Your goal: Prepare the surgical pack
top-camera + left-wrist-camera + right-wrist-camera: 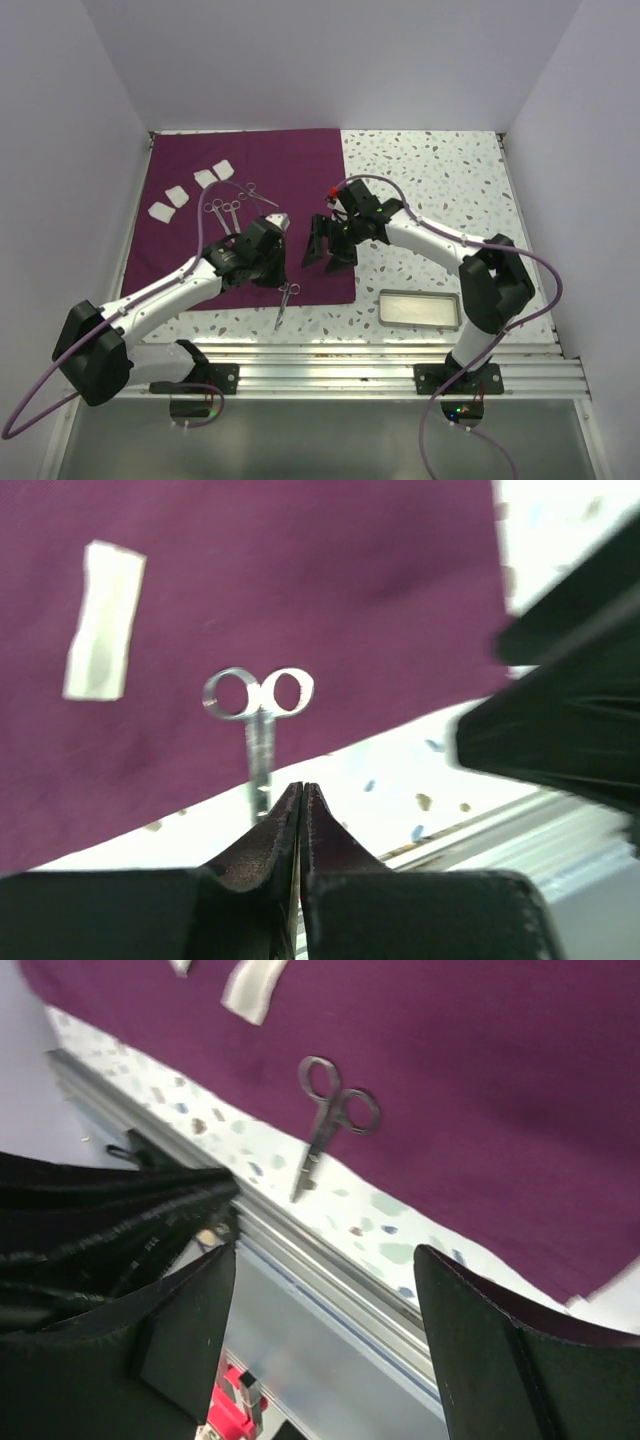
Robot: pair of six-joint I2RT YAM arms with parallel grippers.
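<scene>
Progress judged early: the cloth [250, 165] lies unfolded; the steel tray [420, 308] rests off it, rightward; scissors [287, 302] straddle its near edge. The left pincer [302, 792] is closed, empty; the right pincer [322, 1260] is open.

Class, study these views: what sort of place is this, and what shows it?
Probably a robotics lab cell staged for surgical prep: two bench-bolted robot arms inside pale walls, and a purple cloth carrying scissor-like instruments and gauze pads.

Lab booth; white walls [300, 60]; speckled table [430, 180]
</scene>
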